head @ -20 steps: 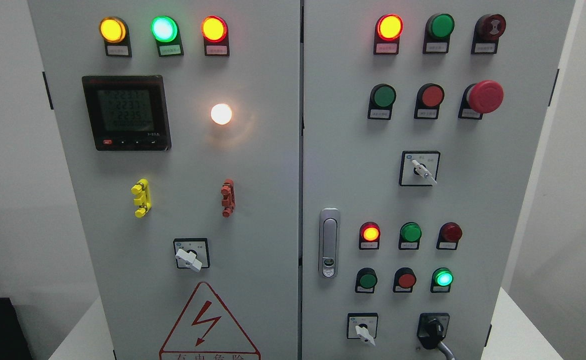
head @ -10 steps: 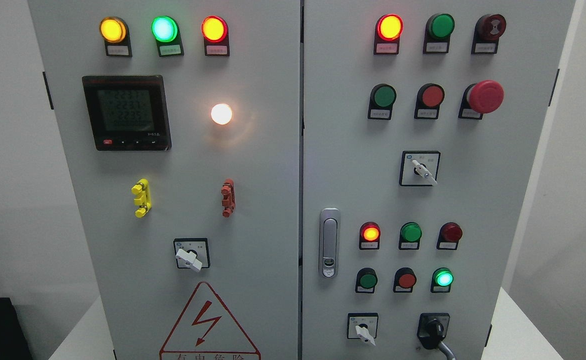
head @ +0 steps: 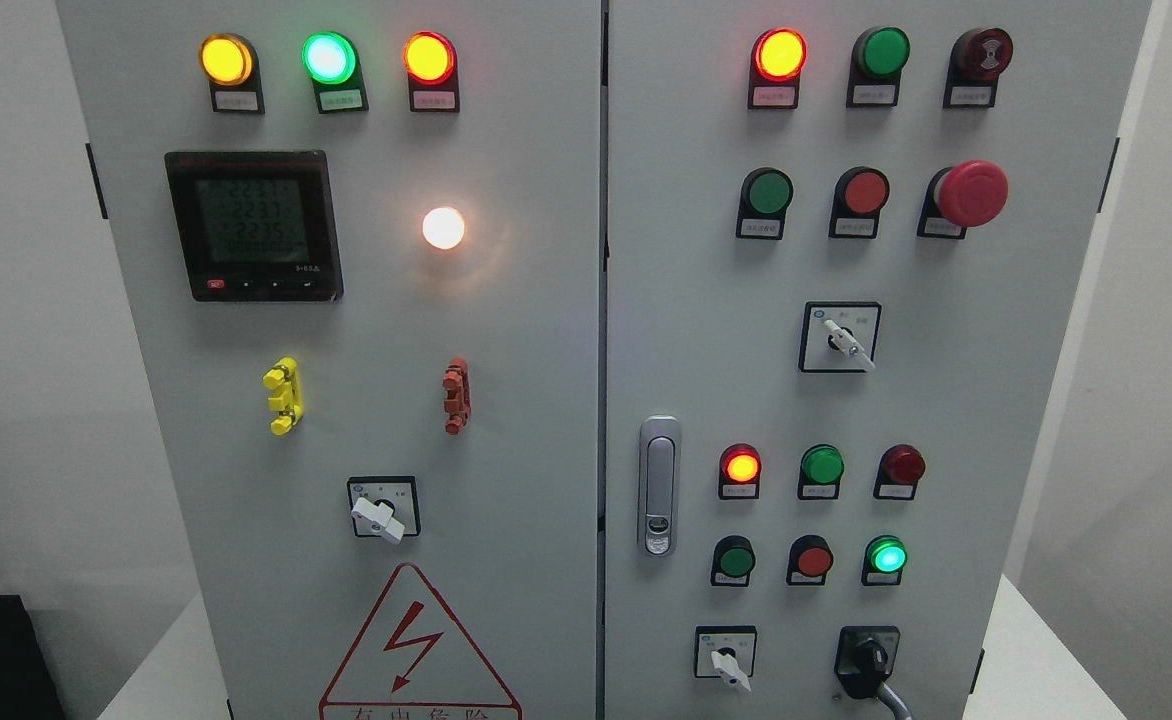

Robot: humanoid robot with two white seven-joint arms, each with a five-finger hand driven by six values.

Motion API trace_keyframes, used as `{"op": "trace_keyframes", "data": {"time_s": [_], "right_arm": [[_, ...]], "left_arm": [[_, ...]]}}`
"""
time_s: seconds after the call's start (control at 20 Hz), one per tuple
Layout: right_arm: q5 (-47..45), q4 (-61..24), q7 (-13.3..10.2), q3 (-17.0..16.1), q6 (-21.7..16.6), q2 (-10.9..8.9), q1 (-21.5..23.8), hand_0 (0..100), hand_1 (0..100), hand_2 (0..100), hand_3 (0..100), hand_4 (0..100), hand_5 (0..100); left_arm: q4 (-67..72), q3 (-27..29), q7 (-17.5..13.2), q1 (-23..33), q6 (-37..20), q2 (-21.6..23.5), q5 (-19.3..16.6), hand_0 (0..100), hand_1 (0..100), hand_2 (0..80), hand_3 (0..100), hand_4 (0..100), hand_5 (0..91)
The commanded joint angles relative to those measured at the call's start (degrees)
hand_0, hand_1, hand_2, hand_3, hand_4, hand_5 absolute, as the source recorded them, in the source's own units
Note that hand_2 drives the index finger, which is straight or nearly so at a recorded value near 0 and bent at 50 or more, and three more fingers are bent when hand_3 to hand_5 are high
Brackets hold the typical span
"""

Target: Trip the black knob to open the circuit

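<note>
no hand is in view, so its state i cannot tell. black knob [head: 867, 664] sits low right on the cabinet [head: 546, 350], handle pointing down.

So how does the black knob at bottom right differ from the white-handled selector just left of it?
The black knob is dark and bulkier, with a grey cable below it; the white-handled selector has a slim pale lever pointing down-right and no cable. Both sit on square plates in the right door's bottom row.
</note>
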Motion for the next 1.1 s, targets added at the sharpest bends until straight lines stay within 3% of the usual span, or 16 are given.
{"op": "trace_keyframes", "data": {"time_s": [0.0, 1.05], "right_arm": [[-0.27, -0.05, -0.03, -1.43, -0.04, -1.05, 0.02, 0, 0, 0, 100, 100, 100], [-0.80, -0.05, -0.03, -2.40, -0.04, -1.41, 0.11, 0, 0, 0, 100, 100, 100]], "left_arm": [[0.00, 0.00, -0.02, 0.00, -0.06, 0.00, -1.32, 12, 39, 0.0, 0, 0, 0.0], [0.00, 0.00, -0.02, 0.00, -0.15, 0.00, -1.32, 12, 39, 0.0, 0, 0, 0.0]]}}
